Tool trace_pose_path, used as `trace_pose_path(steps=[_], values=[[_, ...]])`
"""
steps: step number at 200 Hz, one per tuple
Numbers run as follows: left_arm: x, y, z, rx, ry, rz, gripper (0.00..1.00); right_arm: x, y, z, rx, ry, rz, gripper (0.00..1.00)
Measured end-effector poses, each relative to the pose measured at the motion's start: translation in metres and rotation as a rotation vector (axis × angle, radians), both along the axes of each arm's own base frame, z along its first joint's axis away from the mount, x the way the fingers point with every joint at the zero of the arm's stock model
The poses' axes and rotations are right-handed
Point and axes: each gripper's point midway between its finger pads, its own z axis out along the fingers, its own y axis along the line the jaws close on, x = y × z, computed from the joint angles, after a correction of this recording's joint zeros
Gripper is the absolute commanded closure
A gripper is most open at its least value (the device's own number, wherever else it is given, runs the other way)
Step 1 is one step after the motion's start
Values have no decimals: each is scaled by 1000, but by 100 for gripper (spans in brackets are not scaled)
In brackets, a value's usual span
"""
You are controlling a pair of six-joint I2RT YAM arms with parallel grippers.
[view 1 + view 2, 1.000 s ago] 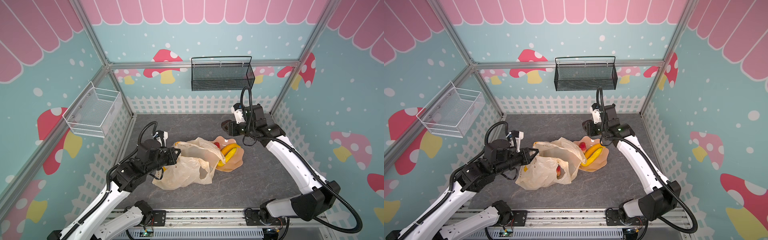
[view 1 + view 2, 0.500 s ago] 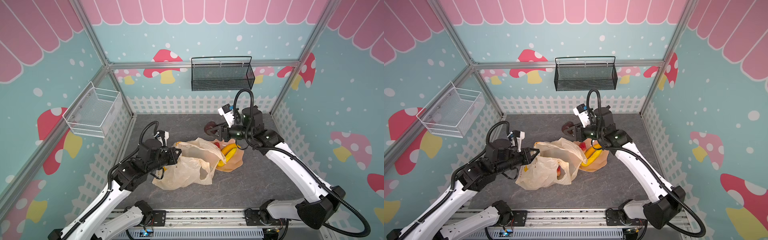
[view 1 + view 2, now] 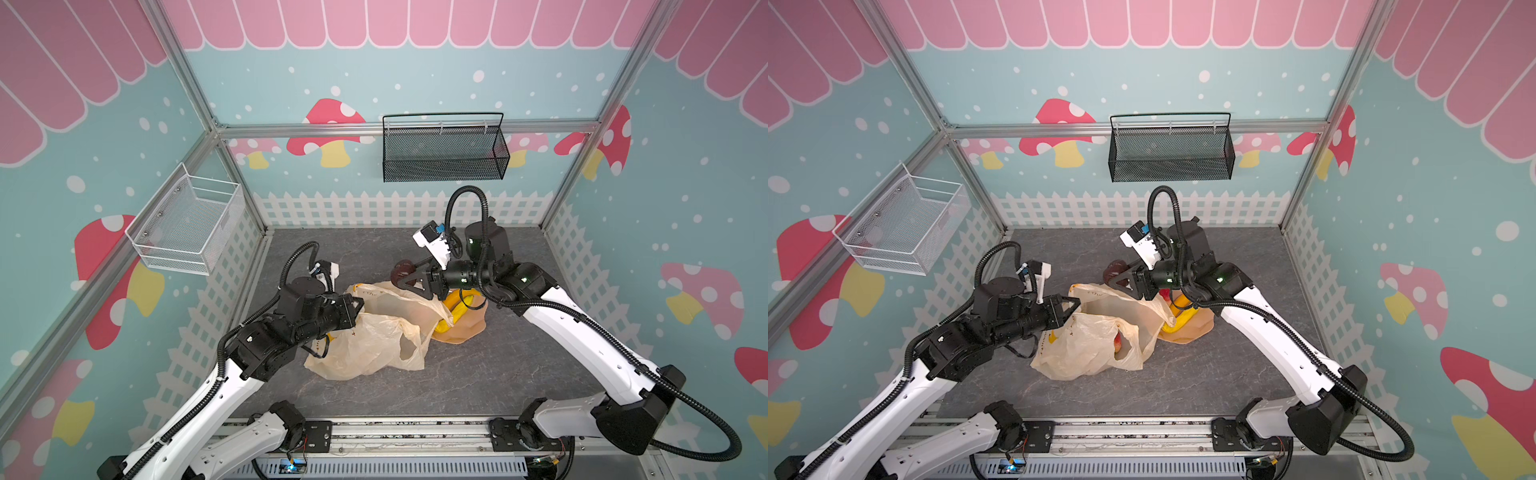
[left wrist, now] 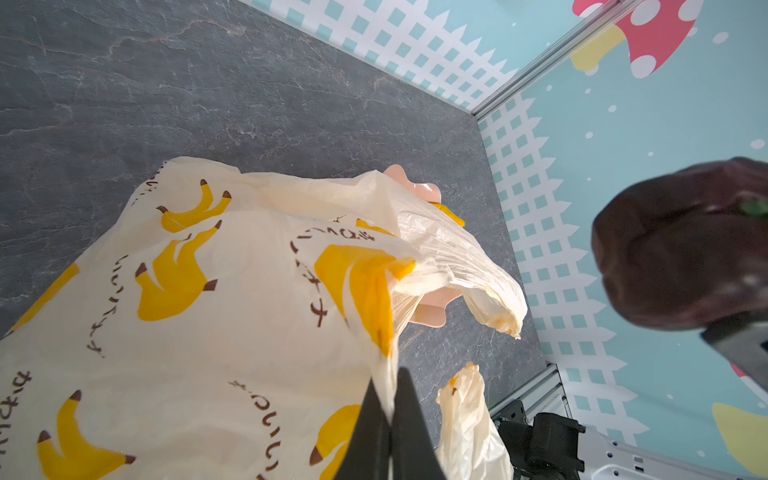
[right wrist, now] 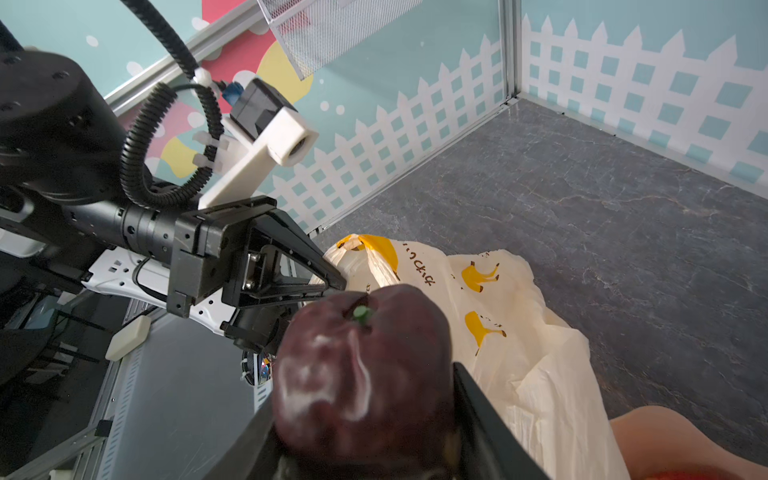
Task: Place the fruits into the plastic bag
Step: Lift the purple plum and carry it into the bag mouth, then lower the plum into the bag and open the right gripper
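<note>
Pinching the plastic bag (image 3: 374, 345), left hand (image 3: 357, 305) is closed; right hand (image 3: 408, 279) grips the dark fruit (image 5: 361, 365).

Banana-printed plastic bag (image 4: 199, 299) edge between tight black jaws; dark round fruit (image 4: 681, 245) nearby, pink plate (image 4: 419, 189) beyond.

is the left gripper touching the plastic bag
Touching. The left wrist view shows the left gripper shut on a fold of the plastic bag, the film pinched between its jaws.
</note>
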Motion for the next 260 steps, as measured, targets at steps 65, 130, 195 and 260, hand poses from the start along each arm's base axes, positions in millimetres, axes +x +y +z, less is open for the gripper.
trace_pose_path(steps=[65,130,195,260], values=[[0,-1,-1,1,2,-2,98,-3,9,-64,-227,18,-12,66],[1,-6,-2,-2,11,-22,98,-7,8,-120,-399,12,-23,68],[3,-8,2,-12,2,-25,98,-30,6,-152,-489,-6,3,67],[4,-8,3,-12,1,-25,98,-62,15,-116,-410,-68,40,66]])
